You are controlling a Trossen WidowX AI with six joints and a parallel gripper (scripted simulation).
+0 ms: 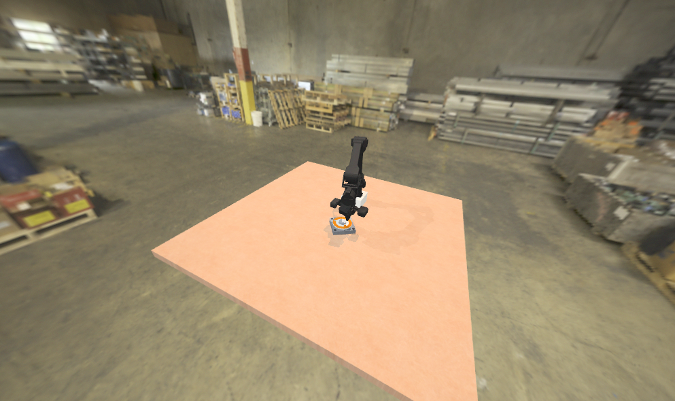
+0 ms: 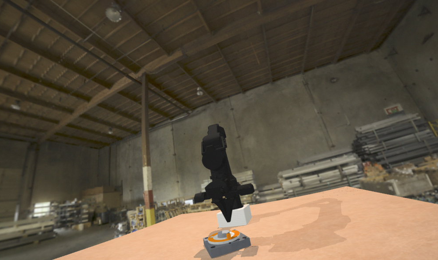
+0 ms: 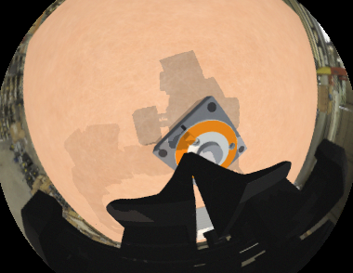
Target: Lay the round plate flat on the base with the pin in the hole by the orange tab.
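Fingers pinched fully together, empty, poised above round plate at 12 o'clock of base; risk: plate left tilted, hole short of pin.

No legible text, brand, number or label appears on the plate, the base, the arm or the counter. A small red-and-white wall sign shows in the exterior view, lettering too small to read. Yellow box labels in the top view are blurred
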